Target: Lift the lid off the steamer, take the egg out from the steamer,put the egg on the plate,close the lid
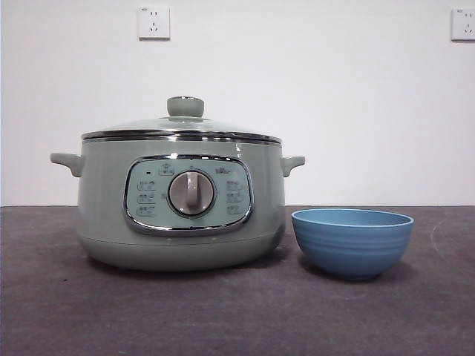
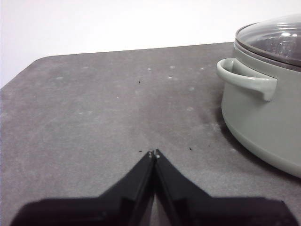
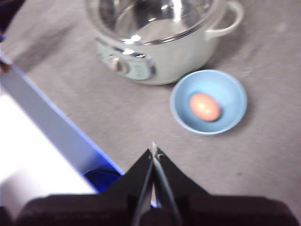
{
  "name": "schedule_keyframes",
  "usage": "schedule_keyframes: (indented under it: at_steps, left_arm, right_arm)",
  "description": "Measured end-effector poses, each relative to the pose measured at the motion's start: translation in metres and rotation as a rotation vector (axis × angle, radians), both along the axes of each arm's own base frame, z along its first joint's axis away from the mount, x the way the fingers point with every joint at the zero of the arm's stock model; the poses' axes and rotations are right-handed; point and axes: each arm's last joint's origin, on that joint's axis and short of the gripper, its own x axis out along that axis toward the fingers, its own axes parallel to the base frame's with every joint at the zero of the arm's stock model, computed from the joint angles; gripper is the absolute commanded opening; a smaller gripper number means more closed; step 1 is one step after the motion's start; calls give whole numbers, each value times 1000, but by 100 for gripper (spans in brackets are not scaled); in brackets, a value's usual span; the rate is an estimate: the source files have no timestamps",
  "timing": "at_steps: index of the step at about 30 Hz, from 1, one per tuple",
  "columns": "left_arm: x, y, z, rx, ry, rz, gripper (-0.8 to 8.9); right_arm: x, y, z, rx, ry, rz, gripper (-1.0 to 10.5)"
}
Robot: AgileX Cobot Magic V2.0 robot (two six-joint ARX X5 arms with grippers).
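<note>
The pale green steamer [image 1: 182, 215] stands on the dark table with its glass lid [image 1: 182, 127] sitting on the rim, knob [image 1: 185, 107] up. To its right is the plate, a small blue bowl [image 1: 352, 241]. In the right wrist view the egg [image 3: 205, 107] lies inside this bowl [image 3: 228, 92], beside the steamer [image 3: 160, 61]. My right gripper [image 3: 154, 149] hangs shut and empty, high above the table, short of the bowl. My left gripper [image 2: 153, 153] is shut and empty, low over bare table beside the steamer's side handle [image 2: 244, 80]. Neither gripper shows in the front view.
A white panel with a blue edge [image 3: 56, 136] runs along the table side under my right gripper. The table's far edge and rounded corner [image 2: 42, 61] lie beyond my left gripper. Two wall sockets [image 1: 154, 21] sit on the white wall behind.
</note>
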Motion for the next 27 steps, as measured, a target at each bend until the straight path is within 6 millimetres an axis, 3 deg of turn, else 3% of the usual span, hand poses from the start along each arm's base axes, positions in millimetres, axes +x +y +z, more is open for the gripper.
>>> schedule_keyframes:
  at_steps: [8,12,16,21,27]
  left_arm:
    - [0,0,0,0,0,0,-3]
    - [0,0,0,0,0,0,-3]
    - [0,0,0,0,0,0,-3]
    - [0,0,0,0,0,0,-3]
    - [0,0,0,0,0,0,-3]
  right_arm:
    - [-34,-28,12,32,-178,-158,0]
    - [-57,-39,17,127,-522,-238,-2]
    - [-47,-39,-21,184,-689,-300,-3]
    - [-24,-37,-87,235,-722,-339,-3]
    - [-7,-37,-148,289,-688,-388,-3]
